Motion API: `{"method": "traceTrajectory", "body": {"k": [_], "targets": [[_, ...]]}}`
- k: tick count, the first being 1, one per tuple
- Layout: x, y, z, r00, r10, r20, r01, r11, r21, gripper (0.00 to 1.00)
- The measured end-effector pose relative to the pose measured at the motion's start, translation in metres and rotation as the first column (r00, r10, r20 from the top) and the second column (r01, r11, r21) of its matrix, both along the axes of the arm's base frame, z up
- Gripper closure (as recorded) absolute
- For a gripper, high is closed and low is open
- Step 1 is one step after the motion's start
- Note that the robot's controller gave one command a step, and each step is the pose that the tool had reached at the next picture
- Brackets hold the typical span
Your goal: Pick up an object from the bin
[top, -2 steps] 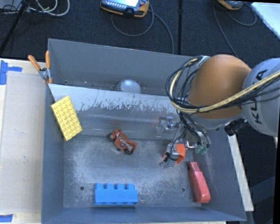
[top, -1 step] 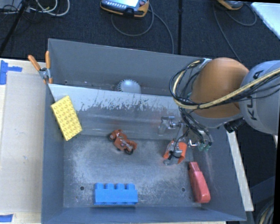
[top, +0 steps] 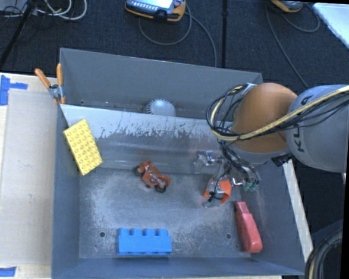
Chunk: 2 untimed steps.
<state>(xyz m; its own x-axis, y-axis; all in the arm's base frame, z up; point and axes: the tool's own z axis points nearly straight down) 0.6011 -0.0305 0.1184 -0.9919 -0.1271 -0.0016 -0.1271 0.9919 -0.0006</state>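
I hang low in the grey bin [top: 67,218], my gripper [top: 217,195] at a small orange-and-black thing [top: 221,189]. I cannot tell whether my jaws are open or closed on it. A red bar-shaped thing [top: 249,228] lies just beside them towards the near wall. A brown toy [top: 154,176] is to their left, and a blue brick [top: 144,242], a yellow studded plate [top: 83,146] and a white ball [top: 160,108] lie well apart from them.

The toy car [top: 153,177] lies left of the gripper [top: 218,193].
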Motion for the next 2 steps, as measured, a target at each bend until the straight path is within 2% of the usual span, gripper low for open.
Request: {"method": "traceTrajectory", "body": {"k": [1, 2], "targets": [[0.004, 0.032, -0.02, 1.0, -0.019, -0.007, 0.019, 1.0, -0.001, 0.0], [0.006, 0.072, -0.034, 0.998, -0.057, 0.0, 0.057, 0.998, 0.002, 0.0]]}}
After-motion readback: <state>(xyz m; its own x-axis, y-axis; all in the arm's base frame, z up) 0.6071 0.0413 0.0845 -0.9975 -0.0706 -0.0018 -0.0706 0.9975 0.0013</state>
